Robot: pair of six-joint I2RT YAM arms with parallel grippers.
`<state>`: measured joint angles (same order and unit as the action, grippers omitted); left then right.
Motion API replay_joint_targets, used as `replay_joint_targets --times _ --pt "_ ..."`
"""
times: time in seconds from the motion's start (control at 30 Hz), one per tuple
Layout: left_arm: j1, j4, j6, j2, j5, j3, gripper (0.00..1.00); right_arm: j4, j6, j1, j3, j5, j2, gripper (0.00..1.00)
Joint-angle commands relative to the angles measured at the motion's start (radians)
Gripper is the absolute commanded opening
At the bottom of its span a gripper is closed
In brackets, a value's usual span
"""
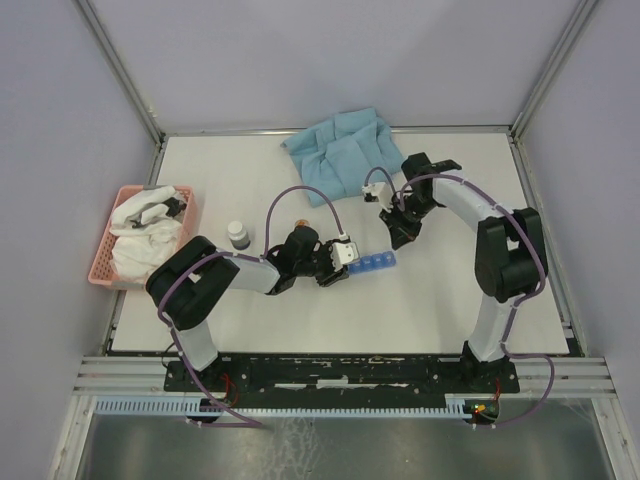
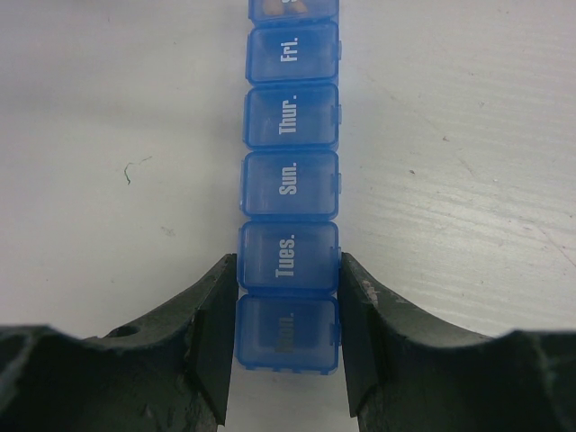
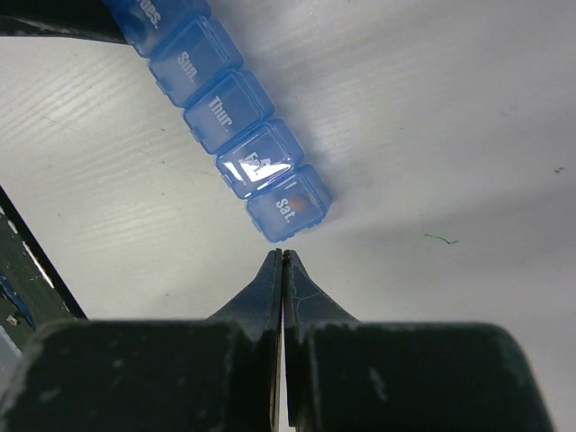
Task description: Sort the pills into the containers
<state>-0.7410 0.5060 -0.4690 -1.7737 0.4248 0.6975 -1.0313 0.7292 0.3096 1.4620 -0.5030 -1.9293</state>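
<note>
The containers [image 1: 372, 264] are one bright-blue strip lying mid-table, its lids marked with days. My left gripper [image 1: 340, 262] is shut on the strip's near end. In the left wrist view the containers [image 2: 290, 180] run away from my left gripper [image 2: 288, 270], whose fingers press the sides at the Mon and Tues compartments. My right gripper [image 1: 398, 238] is shut and empty. In the right wrist view the tip of my right gripper [image 3: 283, 256] hovers just short of the Sat compartment [image 3: 290, 205] at the far end of the containers [image 3: 225, 112]. An orange-brown pill [image 3: 302, 203] shows through that lid.
A pink basket [image 1: 104, 255] holding white cloth stands at the left edge. A small white bottle [image 1: 239, 235] and a small orange-brown object [image 1: 300, 222] sit behind my left arm. A folded blue cloth [image 1: 345, 150] lies at the back.
</note>
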Motion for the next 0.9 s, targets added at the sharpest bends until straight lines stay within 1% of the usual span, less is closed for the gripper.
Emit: replay_joint_targets --times 0.0,0.27,0.43,0.53,0.63,0.87 --pt "0.001 -0.003 -0.022 -0.009 0.022 0.031 0.17 0.01 0.0 -0.009 0.0 -0.106 0.085 0.01" --pt "0.0 -0.008 -0.019 -0.014 0.02 0.036 0.17 -0.018 0.014 0.019 0.013 -0.061 -0.009 0.01" --pt "0.0 -0.009 -0.022 -0.012 0.022 0.034 0.17 -0.018 -0.038 0.054 0.046 0.061 -0.108 0.01" --pt "0.0 -0.005 -0.022 -0.008 0.022 0.029 0.17 -0.01 -0.06 0.053 0.053 0.113 -0.133 0.01" --pt "0.0 -0.001 -0.022 -0.006 0.023 0.027 0.17 -0.008 -0.063 0.049 0.052 0.096 -0.114 0.01" --pt "0.0 -0.001 -0.022 -0.007 0.023 0.026 0.17 -0.07 0.03 0.031 0.052 -0.055 0.024 0.01"
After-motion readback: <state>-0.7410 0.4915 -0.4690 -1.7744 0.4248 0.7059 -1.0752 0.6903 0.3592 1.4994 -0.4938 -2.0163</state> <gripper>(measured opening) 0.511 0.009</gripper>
